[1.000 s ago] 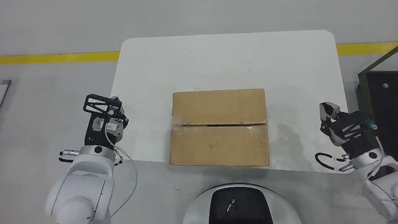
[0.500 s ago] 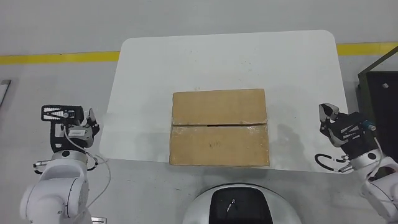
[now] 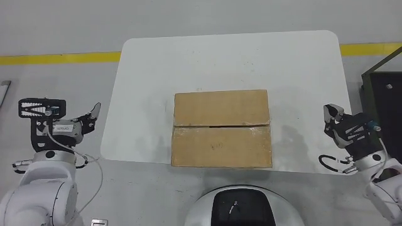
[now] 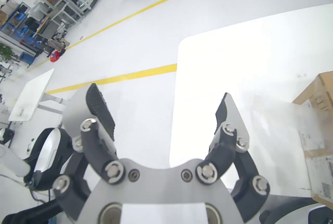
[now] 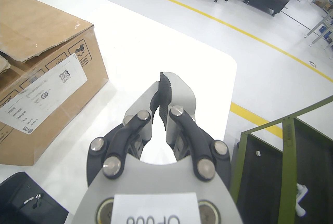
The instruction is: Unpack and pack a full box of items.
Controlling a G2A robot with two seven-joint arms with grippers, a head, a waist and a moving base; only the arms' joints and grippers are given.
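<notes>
A closed brown cardboard box (image 3: 222, 129) sits on the white table (image 3: 239, 63), near its front edge; its two top flaps meet along a seam. The box (image 5: 33, 58) carries a white label on its side, and one corner of the box (image 4: 316, 110) appears past the left arm. My left gripper (image 3: 63, 110) hangs open off the table's left side, over the floor, nothing between its fingers (image 4: 100, 108). My right gripper (image 3: 331, 114) stays shut and empty at the table's right front edge, right of the box; its pads (image 5: 161, 97) touch.
A green-framed dark rack (image 3: 382, 94) stands just off the table's right side, close to the right arm. A yellow floor line (image 3: 59, 57) runs behind the table. The table's far half is bare white surface.
The left arm has swung left, away from the table's left edge and out over the floor, and its gripper has turned. The right arm and the box have stayed put.
</notes>
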